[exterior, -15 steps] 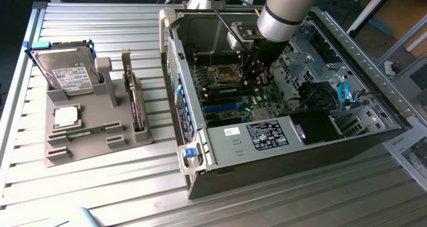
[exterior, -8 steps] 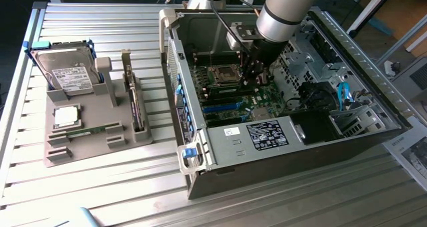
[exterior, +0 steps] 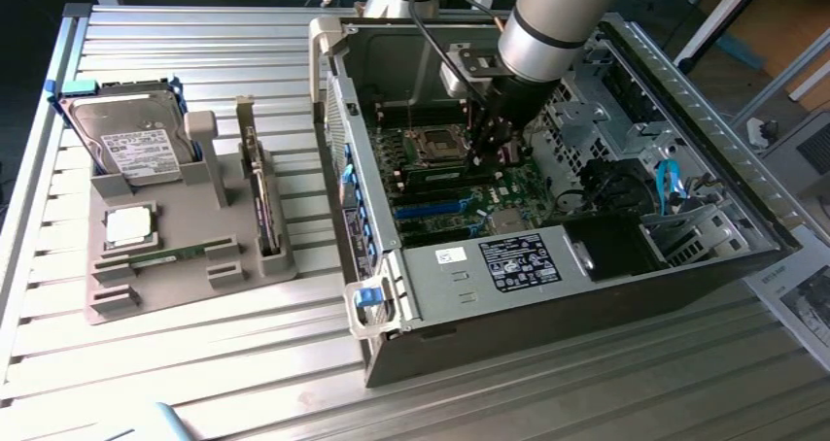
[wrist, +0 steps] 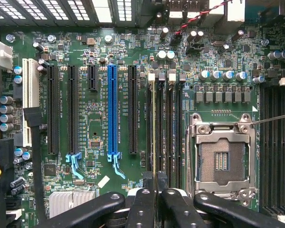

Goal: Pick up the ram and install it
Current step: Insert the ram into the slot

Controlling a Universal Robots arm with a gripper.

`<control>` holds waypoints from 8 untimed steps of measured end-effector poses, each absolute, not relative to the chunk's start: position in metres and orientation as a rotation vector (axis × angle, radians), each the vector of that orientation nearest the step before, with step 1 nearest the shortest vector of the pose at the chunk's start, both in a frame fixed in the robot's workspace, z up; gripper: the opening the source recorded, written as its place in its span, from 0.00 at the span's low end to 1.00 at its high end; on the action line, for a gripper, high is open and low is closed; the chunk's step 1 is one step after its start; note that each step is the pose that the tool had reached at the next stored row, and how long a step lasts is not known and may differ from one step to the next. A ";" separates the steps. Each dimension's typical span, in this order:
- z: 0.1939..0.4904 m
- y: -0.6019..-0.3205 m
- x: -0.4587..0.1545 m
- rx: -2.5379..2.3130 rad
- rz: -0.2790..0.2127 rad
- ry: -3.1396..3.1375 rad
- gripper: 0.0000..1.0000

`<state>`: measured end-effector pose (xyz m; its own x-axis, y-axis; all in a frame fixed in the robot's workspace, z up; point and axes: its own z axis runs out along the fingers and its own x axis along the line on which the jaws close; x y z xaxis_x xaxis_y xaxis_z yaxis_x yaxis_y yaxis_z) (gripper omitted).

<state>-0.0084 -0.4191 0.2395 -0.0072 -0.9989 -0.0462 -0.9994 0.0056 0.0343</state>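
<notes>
gripping the ram (wrist: 154, 124) edge-on, the end effector (wrist: 156, 190) is nearly closed, its fingers (wrist: 142, 209) pinching the thin board over the memory slots (wrist: 173, 118) beside the empty processor socket (wrist: 223, 159). its chips are hidden, and whether it sits in a slot is unclear. a second stick (exterior: 169, 256) lies on the grey tray (exterior: 182, 300), at nine o'clock from the case (exterior: 389, 295) in the exterior view.

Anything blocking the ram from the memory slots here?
Nothing visible does. The ram, gripped edge-on by the end effector, lies along the memory slots beside the empty processor socket, with no cable or card crossing them.
</notes>
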 end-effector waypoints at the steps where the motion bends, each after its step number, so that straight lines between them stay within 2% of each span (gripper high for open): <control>1: 0.239 -0.419 -0.008 -2.207 0.089 2.222 0.12; 8: 0.239 -0.419 -0.008 -2.205 0.089 2.224 0.12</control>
